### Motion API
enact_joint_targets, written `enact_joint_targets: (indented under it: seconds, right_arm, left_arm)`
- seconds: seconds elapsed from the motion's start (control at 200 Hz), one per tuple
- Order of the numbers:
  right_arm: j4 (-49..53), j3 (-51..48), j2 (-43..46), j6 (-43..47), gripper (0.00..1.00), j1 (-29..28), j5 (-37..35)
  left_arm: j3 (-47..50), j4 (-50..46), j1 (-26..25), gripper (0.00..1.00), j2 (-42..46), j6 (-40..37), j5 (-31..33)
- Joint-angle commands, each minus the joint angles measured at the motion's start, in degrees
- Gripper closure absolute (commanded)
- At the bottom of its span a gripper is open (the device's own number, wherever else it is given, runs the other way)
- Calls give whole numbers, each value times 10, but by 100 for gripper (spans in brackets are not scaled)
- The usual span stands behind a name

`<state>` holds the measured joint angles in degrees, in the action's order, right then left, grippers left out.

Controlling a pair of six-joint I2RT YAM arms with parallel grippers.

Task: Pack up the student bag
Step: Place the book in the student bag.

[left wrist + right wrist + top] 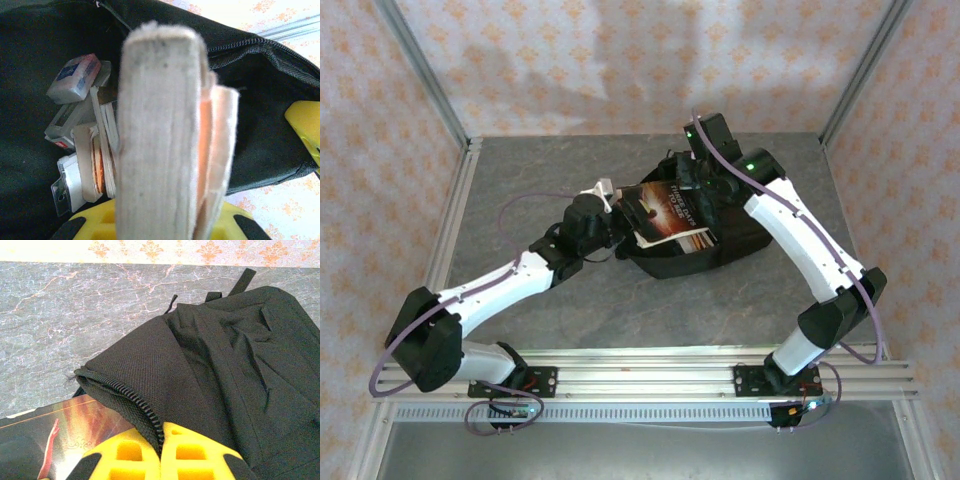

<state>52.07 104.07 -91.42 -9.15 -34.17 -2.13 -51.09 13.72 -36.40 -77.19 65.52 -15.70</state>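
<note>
The student bag (665, 262) lies on the table's middle, a black soft backpack with its main zip open. My left gripper (620, 215) is shut on a thick book (672, 212) with a dark, orange-lit cover, and the book's far end is inside the bag's mouth. In the left wrist view the book's pale page edge (155, 125) stands upright between my yellow fingers (95, 225), with the left gripper (165, 220) clamped at its base. My right gripper (161, 440) is shut on the bag's zip edge (125, 395), holding the flap up over the book cover (50, 435).
Inside the bag (265, 75) lie a small white-and-blue box (75, 80), thinner books (100, 150) and a clear packet (67, 185). A right fingertip (305, 130) shows yellow at the opening. Metal frame posts (420, 75) and a near rail (650, 375) border the grey table (520, 170).
</note>
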Motion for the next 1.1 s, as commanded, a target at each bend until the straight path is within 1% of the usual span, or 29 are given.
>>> enact_joint_targets:
  seconds: [0.0, 0.24, 0.57, 0.771, 0.921, 0.936, 1.041, 1.096]
  right_arm:
    - [-31, 21, 30, -6, 100, 0, 3]
    - [-46, 9, 32, -26, 100, 0, 30]
    - [-70, -25, 33, -43, 100, 0, 56]
    - [-126, -89, 46, -91, 100, 0, 77]
    - [-159, -112, 49, -122, 100, 0, 89]
    - [-160, -113, 49, -124, 100, 0, 89]
    - [-180, -120, 44, -144, 100, 0, 107]
    - [-193, -126, 41, -152, 100, 0, 124]
  left_arm:
    - [-37, 91, -5, 100, -7, 6, -10]
    - [-41, 146, -18, 100, -80, 39, -5]
    - [-73, 166, -48, 100, -188, 67, -9]
    - [-138, 142, -55, 100, -254, 39, -9]
    - [-196, 144, -58, 100, -319, 45, -17]
    - [-203, 145, -59, 100, -337, 47, -17]
    - [-243, 176, -65, 100, -395, 66, -30]
    - [-273, 207, -68, 100, -430, 74, -56]
